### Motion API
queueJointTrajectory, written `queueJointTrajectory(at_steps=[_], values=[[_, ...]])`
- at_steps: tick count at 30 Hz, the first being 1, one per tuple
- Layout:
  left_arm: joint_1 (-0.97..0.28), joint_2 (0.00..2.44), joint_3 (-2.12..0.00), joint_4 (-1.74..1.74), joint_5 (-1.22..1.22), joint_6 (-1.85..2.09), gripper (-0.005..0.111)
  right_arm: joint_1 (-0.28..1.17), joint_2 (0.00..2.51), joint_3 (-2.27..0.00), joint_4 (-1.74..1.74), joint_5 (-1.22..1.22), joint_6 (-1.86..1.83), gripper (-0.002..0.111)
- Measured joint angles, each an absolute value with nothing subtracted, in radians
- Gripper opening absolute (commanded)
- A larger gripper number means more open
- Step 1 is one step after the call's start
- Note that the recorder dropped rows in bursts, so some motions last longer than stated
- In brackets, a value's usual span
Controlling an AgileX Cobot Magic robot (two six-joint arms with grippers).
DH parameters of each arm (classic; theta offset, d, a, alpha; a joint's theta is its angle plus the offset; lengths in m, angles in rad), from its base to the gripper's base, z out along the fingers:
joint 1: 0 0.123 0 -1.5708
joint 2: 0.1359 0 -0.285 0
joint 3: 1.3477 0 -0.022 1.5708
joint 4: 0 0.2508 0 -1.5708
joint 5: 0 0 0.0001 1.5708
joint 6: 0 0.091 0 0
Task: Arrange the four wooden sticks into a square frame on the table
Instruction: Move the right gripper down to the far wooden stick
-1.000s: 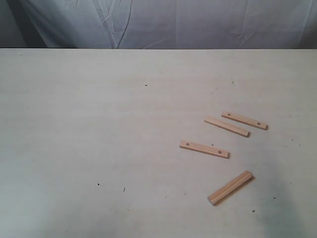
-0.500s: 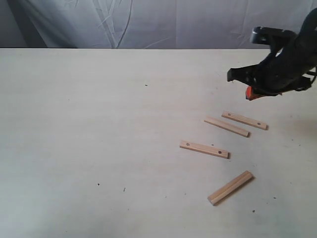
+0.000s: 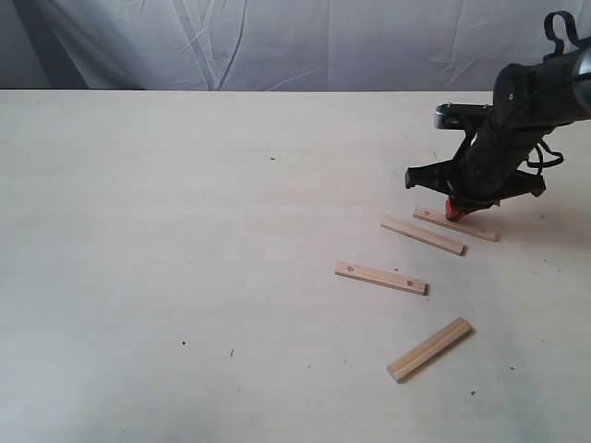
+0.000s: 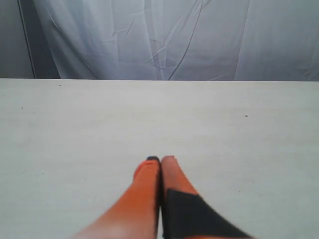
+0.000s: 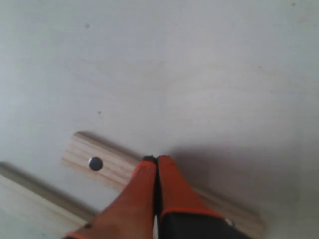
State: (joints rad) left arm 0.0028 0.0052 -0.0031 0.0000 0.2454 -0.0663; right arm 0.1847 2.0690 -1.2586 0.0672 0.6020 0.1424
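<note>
On the right half of the table (image 3: 185, 240), in the exterior view, the farthest stick (image 3: 471, 228), a second stick (image 3: 423, 235) just beside it, a third stick (image 3: 380, 278) and the nearest stick (image 3: 429, 349) lie apart, none touching. The right gripper (image 3: 454, 210) points down at the farthest stick.

In the left wrist view, the left gripper (image 4: 160, 162) is closed and empty over bare table.

In the right wrist view, the right gripper's orange fingers (image 5: 172, 181) press together, holding nothing, tips over the farthest stick's edge.
</note>
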Motion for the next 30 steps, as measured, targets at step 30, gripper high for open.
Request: queueJointTrajectory(at_steps=[30], values=[[0.003,0.005,-0.003,0.000,0.245,-0.066,0.000,0.539,2.086,-1.276,0.008,0.550,0.128,0.000]])
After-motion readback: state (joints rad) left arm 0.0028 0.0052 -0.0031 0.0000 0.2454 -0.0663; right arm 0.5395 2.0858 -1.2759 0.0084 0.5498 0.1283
